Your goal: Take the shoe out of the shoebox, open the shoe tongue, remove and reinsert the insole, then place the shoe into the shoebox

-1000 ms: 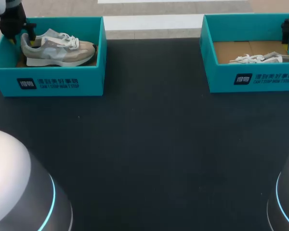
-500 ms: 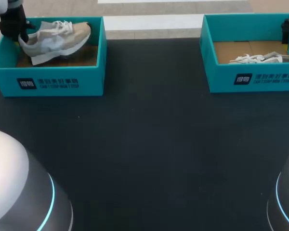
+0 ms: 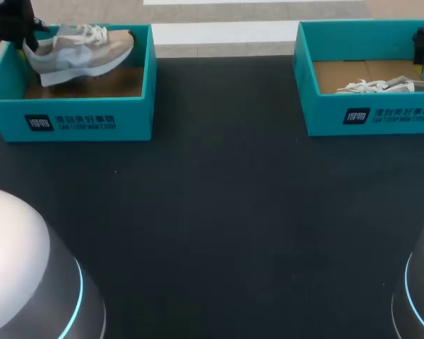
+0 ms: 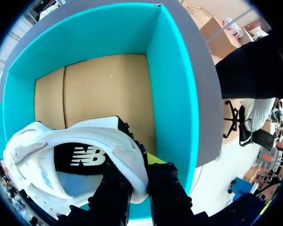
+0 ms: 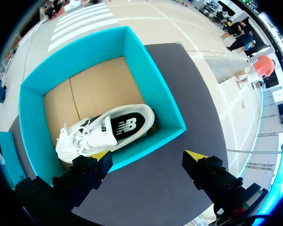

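Left gripper (image 4: 140, 186): over the left end of the left box; fingers pinched on the heel of the beige shoe, one on each side of the heel rim.
Beige shoe (image 3: 81, 48): held clear of the box floor, about level with the rim; heel at the gripper, toe pointing right, white laces on top.
Left box (image 3: 71, 120): teal, open-topped, far left of the table; brown cardboard floor.
Table (image 3: 226, 212): dark surface, carrying both boxes.
Right box (image 3: 371, 116): teal, open-topped, far right of the table.
White shoe (image 5: 108, 132): on the floor of the right box, close to its front wall; dark insole showing.
Right gripper (image 5: 147, 155): over the right end of the right box; fingers spread wide, nothing between them.
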Robot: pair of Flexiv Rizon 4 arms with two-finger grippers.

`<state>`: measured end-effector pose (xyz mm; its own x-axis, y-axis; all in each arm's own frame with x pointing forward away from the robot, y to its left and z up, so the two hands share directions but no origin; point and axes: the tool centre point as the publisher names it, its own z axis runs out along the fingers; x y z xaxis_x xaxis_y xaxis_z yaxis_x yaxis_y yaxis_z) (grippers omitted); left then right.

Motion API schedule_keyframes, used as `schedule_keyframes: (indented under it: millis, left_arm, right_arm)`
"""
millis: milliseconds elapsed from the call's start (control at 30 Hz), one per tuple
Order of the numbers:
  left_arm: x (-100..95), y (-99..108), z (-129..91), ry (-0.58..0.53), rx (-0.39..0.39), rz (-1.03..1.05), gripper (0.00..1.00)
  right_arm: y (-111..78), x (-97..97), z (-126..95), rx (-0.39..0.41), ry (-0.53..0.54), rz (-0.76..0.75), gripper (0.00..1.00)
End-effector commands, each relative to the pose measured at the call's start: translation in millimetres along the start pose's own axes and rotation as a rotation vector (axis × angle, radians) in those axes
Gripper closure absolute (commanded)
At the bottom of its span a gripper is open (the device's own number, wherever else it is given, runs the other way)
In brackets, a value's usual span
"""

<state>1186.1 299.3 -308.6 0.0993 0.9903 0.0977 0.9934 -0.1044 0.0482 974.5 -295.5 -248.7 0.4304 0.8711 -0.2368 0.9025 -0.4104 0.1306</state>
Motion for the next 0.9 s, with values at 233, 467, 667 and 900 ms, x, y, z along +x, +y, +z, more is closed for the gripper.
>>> schedule_keyframes:
  millis: [233,467,667,900]
  left_arm:
    - [5.0,-21,-84,0.004,-0.013,0.013,1.0]
    - [11.8,-30,-119,0.001,-0.017,0.01,1.0]
    - [14.8,-36,-144,-0.024,-0.082,0.011,1.0]
    - [14.8,-36,-144,-0.024,-0.082,0.011,1.0]
  right_arm:
    - [-0.1,-0.2,0,-0.001,0.001,0.0,0.0]
    - [-0.1,-0.2,0,-0.001,0.001,0.0,0.0]
    - [-0.1,-0.2,0,-0.001,0.001,0.0,0.0]
    - [-0.1,-0.2,0,-0.001,0.001,0.0,0.0]
